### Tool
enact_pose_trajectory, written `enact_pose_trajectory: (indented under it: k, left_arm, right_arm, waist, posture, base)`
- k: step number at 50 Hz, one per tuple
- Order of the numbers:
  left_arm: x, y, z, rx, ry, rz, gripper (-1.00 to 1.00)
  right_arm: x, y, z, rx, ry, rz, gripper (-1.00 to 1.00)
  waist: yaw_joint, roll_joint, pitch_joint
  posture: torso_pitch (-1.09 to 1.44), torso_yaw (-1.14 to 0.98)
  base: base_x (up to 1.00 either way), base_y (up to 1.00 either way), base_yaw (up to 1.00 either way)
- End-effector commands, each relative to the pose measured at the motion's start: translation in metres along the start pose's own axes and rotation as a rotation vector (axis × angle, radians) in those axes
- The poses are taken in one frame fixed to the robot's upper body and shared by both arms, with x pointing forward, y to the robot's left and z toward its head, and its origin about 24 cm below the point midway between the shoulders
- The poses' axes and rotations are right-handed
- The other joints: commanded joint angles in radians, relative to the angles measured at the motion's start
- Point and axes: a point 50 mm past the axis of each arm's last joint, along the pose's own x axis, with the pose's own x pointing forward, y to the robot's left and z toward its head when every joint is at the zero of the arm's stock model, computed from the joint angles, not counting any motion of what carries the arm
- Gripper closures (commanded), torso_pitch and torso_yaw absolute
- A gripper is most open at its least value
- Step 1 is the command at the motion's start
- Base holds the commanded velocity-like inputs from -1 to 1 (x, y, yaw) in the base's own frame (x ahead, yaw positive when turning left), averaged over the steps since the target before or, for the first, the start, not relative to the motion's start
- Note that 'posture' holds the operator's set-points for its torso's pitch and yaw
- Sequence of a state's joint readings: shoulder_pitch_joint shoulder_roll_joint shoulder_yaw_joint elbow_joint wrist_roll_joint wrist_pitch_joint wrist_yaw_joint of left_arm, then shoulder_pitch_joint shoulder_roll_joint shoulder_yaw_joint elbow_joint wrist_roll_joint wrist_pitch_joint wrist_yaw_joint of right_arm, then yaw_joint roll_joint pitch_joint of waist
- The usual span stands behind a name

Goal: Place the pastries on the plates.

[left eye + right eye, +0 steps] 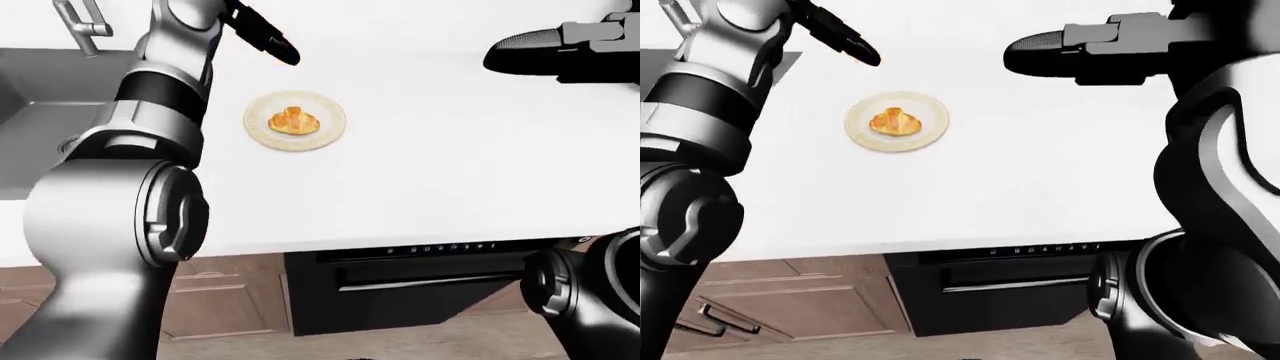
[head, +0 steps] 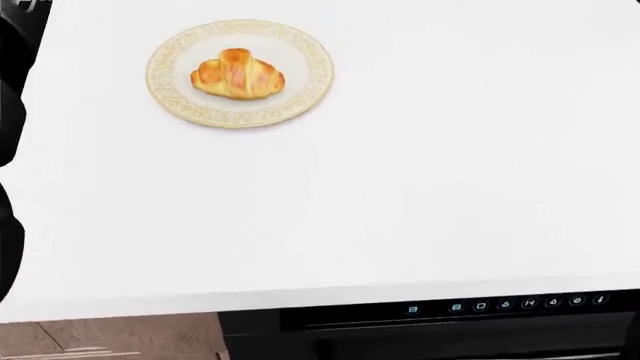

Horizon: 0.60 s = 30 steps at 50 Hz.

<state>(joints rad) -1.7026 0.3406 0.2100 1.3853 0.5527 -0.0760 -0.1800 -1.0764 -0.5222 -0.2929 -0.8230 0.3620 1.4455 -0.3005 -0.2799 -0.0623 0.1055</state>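
Kitchen bench: croissant sitting centred on gold-rimmed plate.
Left hand: hovering empty, fingers together.
Handling: probably light, flaky; gripping its sides gently.

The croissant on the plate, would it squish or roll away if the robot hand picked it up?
The croissant looks puffy and flaky, so it would probably squash or crumble under a hard squeeze. It seems light for its size. Its curved, flat-bottomed shape lies steady on the plate, so it likely would not roll.
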Motion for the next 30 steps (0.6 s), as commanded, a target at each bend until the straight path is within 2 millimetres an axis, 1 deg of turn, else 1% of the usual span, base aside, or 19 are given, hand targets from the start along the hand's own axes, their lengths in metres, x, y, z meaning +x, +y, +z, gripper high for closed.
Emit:
enact_pose_trajectory:
  k: [1,6,7,8,11,13,16,24,27,30]
  left_arm:
    - [-0.002,0.022,0.026,-0.025,-0.105,0.066,-1.0]
    - [-0.006,0.042,0.028,-0.045,-0.118,0.107,-1.0]
    - [-0.007,0.043,0.028,-0.048,-0.119,0.109,-1.0]
    - [-0.009,0.05,0.028,-0.066,-0.124,0.127,-1.0]
    - [-0.012,0.059,0.024,-0.051,-0.12,0.142,-1.0]
    - [-0.014,0.067,0.026,-0.059,-0.124,0.165,-1.0]
    - [-0.02,0.082,0.026,-0.053,-0.126,0.198,-1.0]
    - [-0.031,0.101,0.022,-0.068,-0.148,0.22,-1.0]
    - [-0.041,0.11,0.018,-0.061,-0.147,0.238,-1.0]
    - [-0.06,0.118,0.02,-0.052,-0.153,0.259,-1.0]
  right_arm:
    - [0.0,-0.005,0.008,0.015,-0.041,-0.034,-1.0]
    - [0.001,-0.004,0.012,-0.005,-0.037,-0.023,-1.0]
    - [0.001,-0.004,0.012,-0.005,-0.036,-0.022,-1.0]
    - [0.001,-0.003,0.011,-0.01,-0.032,-0.018,-1.0]
    - [0.002,-0.002,0.008,-0.015,-0.02,-0.015,-1.0]
    - [0.004,0.001,0.006,-0.016,-0.011,-0.01,-1.0]
    - [0.007,0.007,0.003,-0.018,-0.003,0.005,-1.0]
    - [0.006,0.016,-0.004,-0.019,0.011,0.032,-1.0]
    - [0.008,0.019,-0.005,-0.013,0.018,0.035,-1.0]
    - [0.011,0.022,-0.006,-0.018,0.019,0.041,-1.0]
  waist:
    - [0.0,0.001,-0.04]
    - [-0.001,0.005,-0.071]
    - [-0.001,0.006,-0.077]
    - [-0.002,0.006,-0.081]
    - [-0.002,0.007,-0.088]
    - [-0.003,0.008,-0.092]
    - [-0.005,0.011,-0.096]
    - [-0.005,0.019,-0.097]
    - [-0.006,0.022,-0.097]
    - [-0.011,0.028,-0.096]
  posture:
    - [0.06,-0.28]
    - [0.01,-0.28]
    - [0.0,-0.28]
    - [0.0,-0.28]
    - [0.0,-0.28]
    - [0.0,-0.28]
    - [0.0,-0.28]
    - [0.0,-0.28]
    - [0.0,-0.28]
    - [0.0,-0.28]
  base:
    - [0.0,0.0,0.0]
    - [0.0,0.0,0.0]
    - [0.0,0.0,0.0]
    - [0.0,0.0,0.0]
    - [0.0,0.0,0.0]
    - [0.0,0.0,0.0]
    - [0.0,0.0,0.0]
    - [0.0,0.0,0.0]
    - [0.0,0.0,0.0]
    - [0.0,0.0,0.0]
